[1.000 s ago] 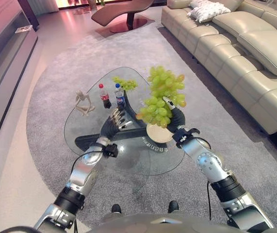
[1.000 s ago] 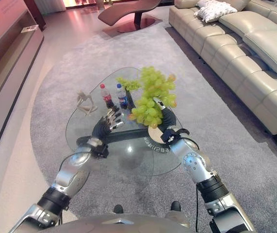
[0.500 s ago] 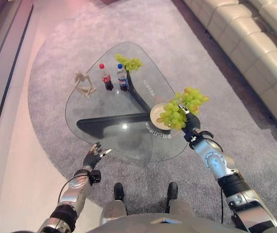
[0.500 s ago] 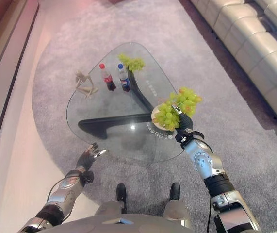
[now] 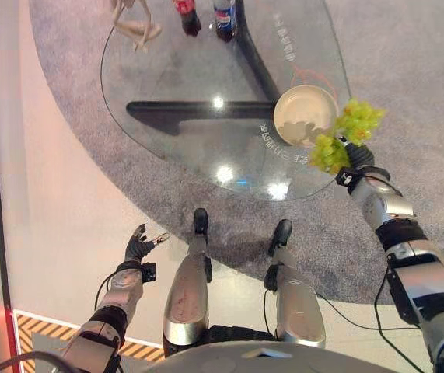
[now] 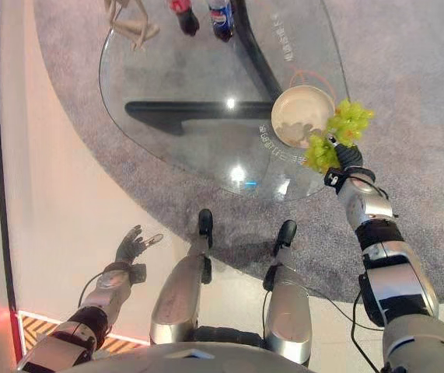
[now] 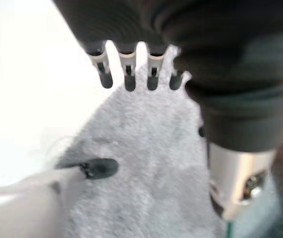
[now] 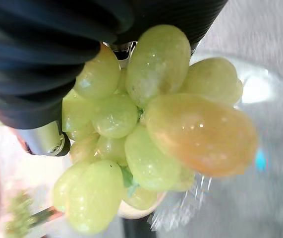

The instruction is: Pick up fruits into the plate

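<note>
Green grapes (image 5: 344,134) are hanging in the right hand (image 5: 356,155), fingers clutching them, just beside the plate (image 5: 305,115) at the glass table's (image 5: 167,78) near right edge. Two bottles (image 5: 206,14) and a wooden figure (image 5: 134,23) are standing toward the far edge. The left hand (image 5: 138,245) is hanging low, fingers loosely spread

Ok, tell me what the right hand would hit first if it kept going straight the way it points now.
Most likely the plate. The right hand, shut on the grapes, angles down and slightly inward toward the plate's rim on the glass table. Height is unclear, so the grapes may pass above it.

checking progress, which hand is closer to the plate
Right. The right hand holds the grapes beside the plate; the left hand hangs low over the floor, off the table.
</note>
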